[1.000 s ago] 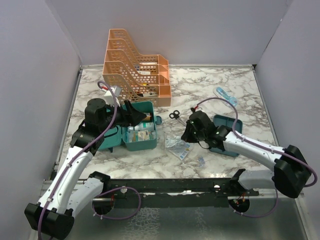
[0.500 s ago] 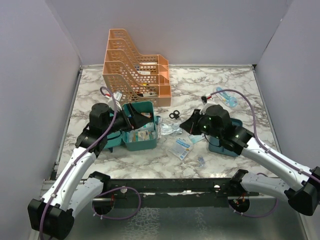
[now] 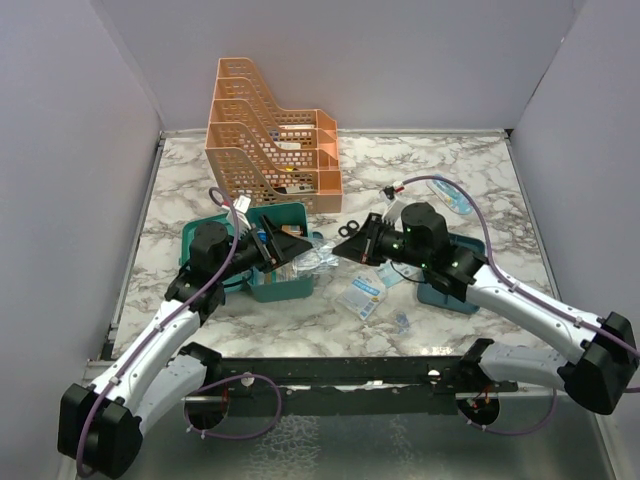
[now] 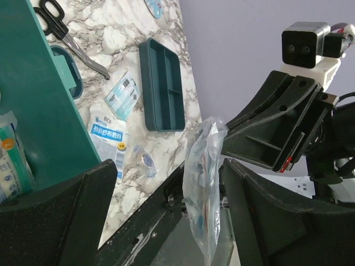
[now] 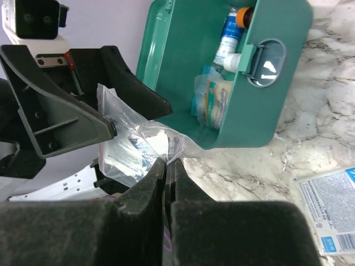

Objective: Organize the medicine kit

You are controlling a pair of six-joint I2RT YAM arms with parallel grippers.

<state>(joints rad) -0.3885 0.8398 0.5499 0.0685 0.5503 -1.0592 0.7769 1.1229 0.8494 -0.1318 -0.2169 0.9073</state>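
The teal medicine kit (image 3: 283, 283) lies open left of centre, with bottles and packets inside (image 5: 222, 83). Its teal divided tray (image 4: 162, 83) rests on the marble to the right, partly under my right arm (image 3: 455, 285). My right gripper (image 3: 346, 249) (image 5: 167, 162) is shut on the edge of a clear plastic bag (image 5: 130, 149) of small supplies, held in the air beside the kit. My left gripper (image 3: 285, 245) (image 4: 166, 183) stands open over the kit. The bag (image 4: 202, 188) hangs between its fingers, nearer the right finger (image 4: 277, 221); I cannot tell whether it touches.
An orange perforated file rack (image 3: 268, 140) stands at the back, just behind the kit. Scissors (image 4: 61, 27), blue-and-white packets (image 3: 362, 295) (image 4: 108, 133) and a small item (image 3: 402, 320) lie on the marble between the arms. A blue object (image 3: 455, 200) lies at the back right.
My right gripper has lifted the bag off the table and carried it left to the kit. My left gripper has opened wider and turned toward the bag.
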